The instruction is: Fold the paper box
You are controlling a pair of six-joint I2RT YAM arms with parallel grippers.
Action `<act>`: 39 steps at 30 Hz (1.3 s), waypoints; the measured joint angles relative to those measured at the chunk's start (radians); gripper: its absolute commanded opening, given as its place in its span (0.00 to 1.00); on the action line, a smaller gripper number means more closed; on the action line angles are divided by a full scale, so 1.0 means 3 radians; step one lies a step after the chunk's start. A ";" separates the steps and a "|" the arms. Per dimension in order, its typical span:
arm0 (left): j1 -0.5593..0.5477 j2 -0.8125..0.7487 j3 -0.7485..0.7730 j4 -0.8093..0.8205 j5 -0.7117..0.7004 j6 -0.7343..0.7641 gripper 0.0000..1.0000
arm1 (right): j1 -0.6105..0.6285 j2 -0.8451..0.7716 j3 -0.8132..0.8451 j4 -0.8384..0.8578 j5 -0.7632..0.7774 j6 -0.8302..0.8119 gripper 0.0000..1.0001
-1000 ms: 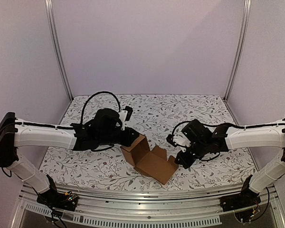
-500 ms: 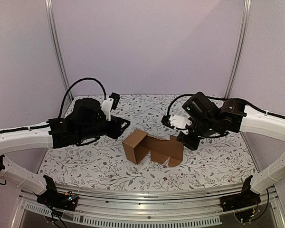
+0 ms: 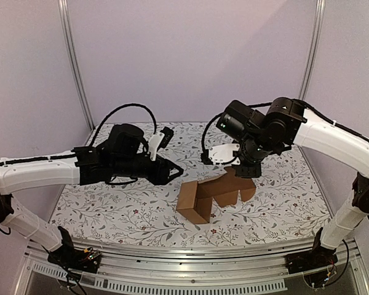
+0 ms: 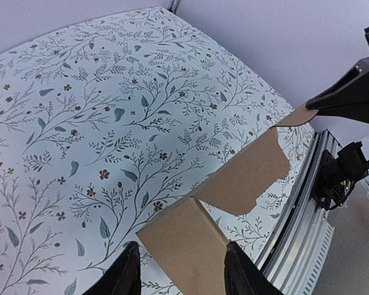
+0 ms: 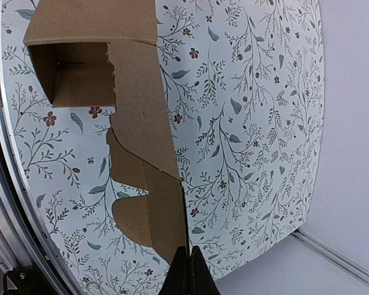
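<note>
**Item 1, paper box (image 3: 210, 193).** Brown die-cut cardboard, part-formed. One end is an open square sleeve resting on the table near the front middle. The other end is loose flaps with a notched tab, rising toward the right rear. My right wrist camera shows the paper box (image 5: 135, 117) with the sleeve's hollow mouth and the flat flaps running back to my fingers. It is not yet a closed box. By my reckoning the end flaps are all yet to be tucked.

**Item 2, right gripper (image 3: 246, 173).** It is clamped on the far tip of the uppermost flap, with the arm arched over from above. The wrist view shows the right gripper (image 5: 186, 265) with its jaws pressed together on the cardboard edge. I take this hold as an anchor. It lifts the flaps clear of the table and stops the sheet sliding when the other arm works.

**Item 3, left gripper (image 3: 176, 169).** Its jaws are parted and hold nothing. It is aimed at the sleeve end from the left and sits near it. In its own camera the left gripper (image 4: 183, 278) frames the sleeve's near corner between its two fingers. I cannot tell whether either finger touches the card. I judge it is lined up to nip a sleeve wall.

**Item 4, floral tablecloth (image 3: 111, 209).** This is the surface under the sleeve. The front rail (image 3: 190, 258) lies just beyond it, on my side.
</note>
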 measured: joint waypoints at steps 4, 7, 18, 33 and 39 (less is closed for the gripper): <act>0.0000 0.0169 0.0003 0.0001 0.0211 -0.0046 0.45 | 0.0058 0.0258 0.0198 -0.0158 0.0248 -0.0085 0.00; -0.0004 0.0300 0.0003 0.0024 0.0342 -0.0083 0.45 | 0.0104 0.0397 0.0357 -0.0214 0.0421 -0.0123 0.00; -0.0050 0.0819 0.0001 0.0161 0.0327 -0.0224 0.41 | 0.0267 0.0598 0.0650 -0.0253 0.0664 -0.0183 0.00; -0.0050 0.1278 0.0009 0.0281 0.0150 -0.0310 0.39 | 0.0276 0.0689 0.0748 -0.0262 0.0603 -0.0200 0.35; -0.0050 0.1316 0.0001 0.0298 0.0142 -0.0332 0.38 | 0.0275 0.0682 0.0743 -0.0259 0.0532 -0.0214 0.46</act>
